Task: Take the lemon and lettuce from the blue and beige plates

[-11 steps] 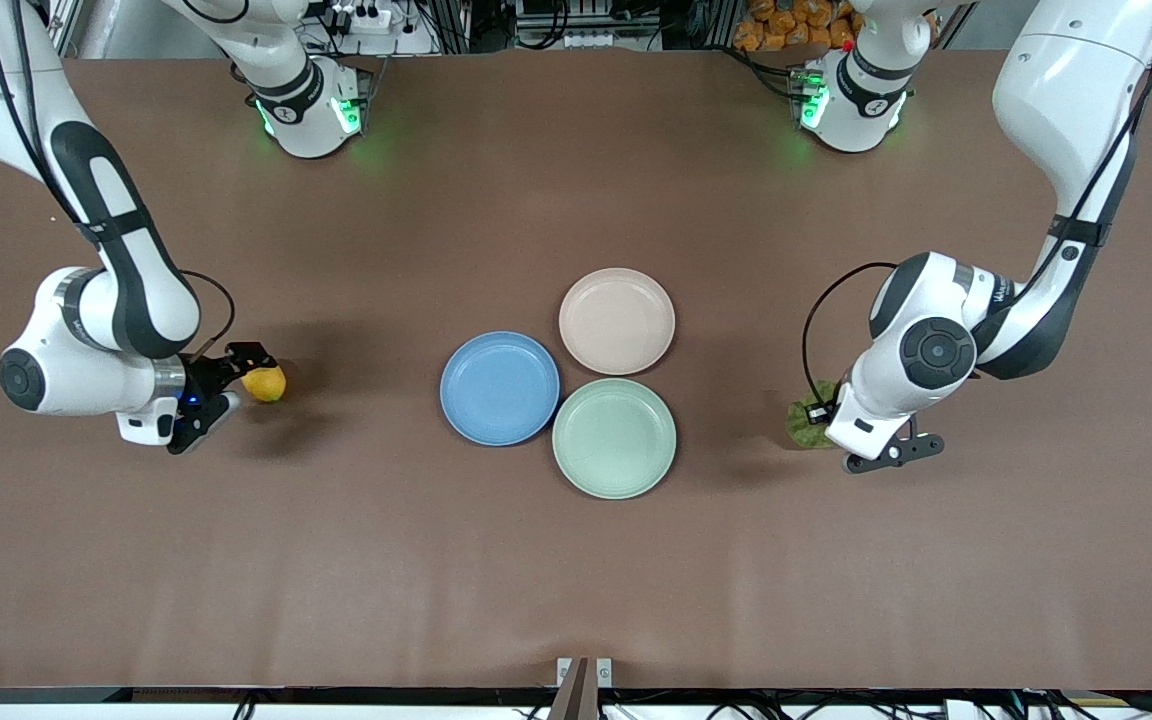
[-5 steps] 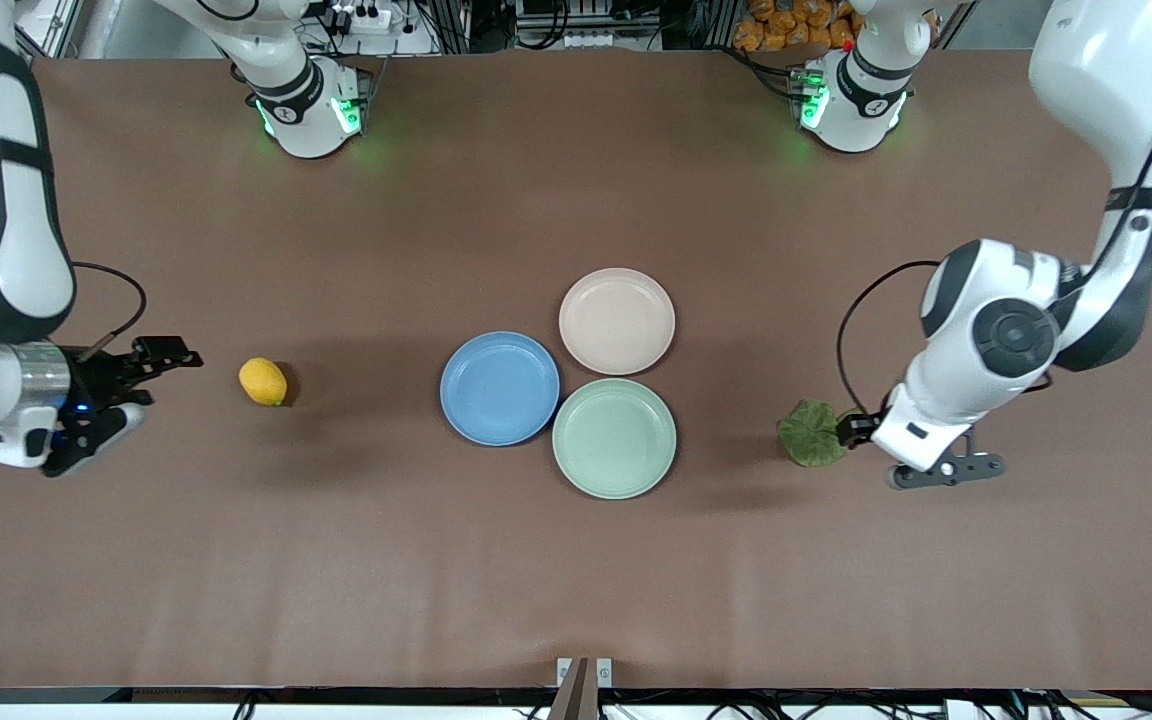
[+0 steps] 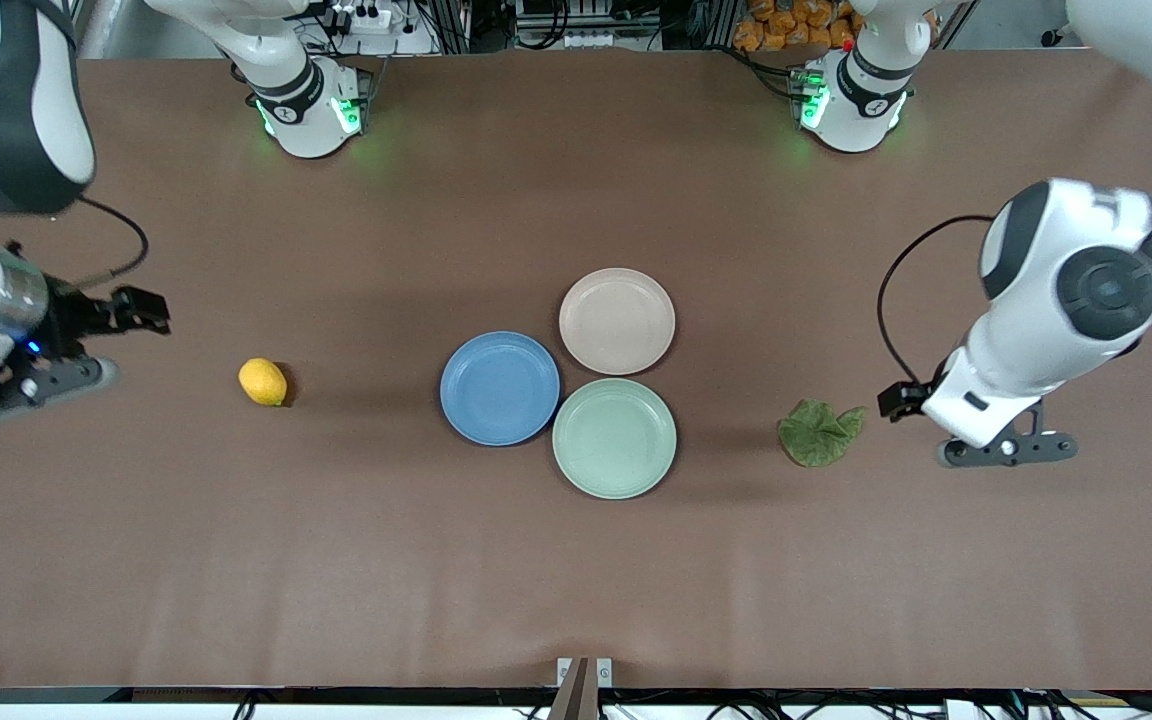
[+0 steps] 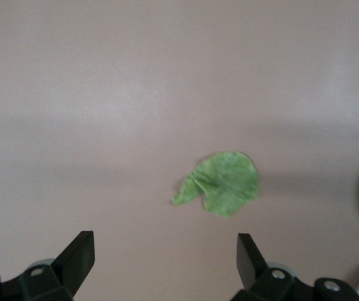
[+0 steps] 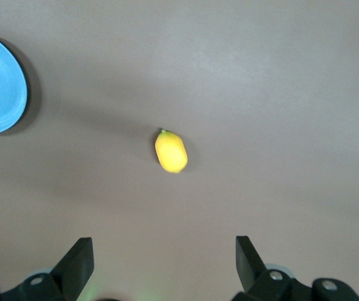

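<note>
Lemon (image 3: 263, 381) and lettuce leaf (image 3: 819, 432) both sat on the tabletop (image 3: 576, 580), each well clear of the blue plate (image 3: 499, 388), toward opposite ends. Left pincer (image 4: 166, 260) and right pincer (image 5: 164, 262) hung released, empty. Picking looked done; next, park the arms.

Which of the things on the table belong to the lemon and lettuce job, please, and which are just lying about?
Part of the job:
- lemon, on the table toward the right arm's end
- lettuce, on the table toward the left arm's end
- blue plate, empty
- beige plate, empty
- right claw, open
- left claw, open

Just lying about:
- green plate, empty
</note>
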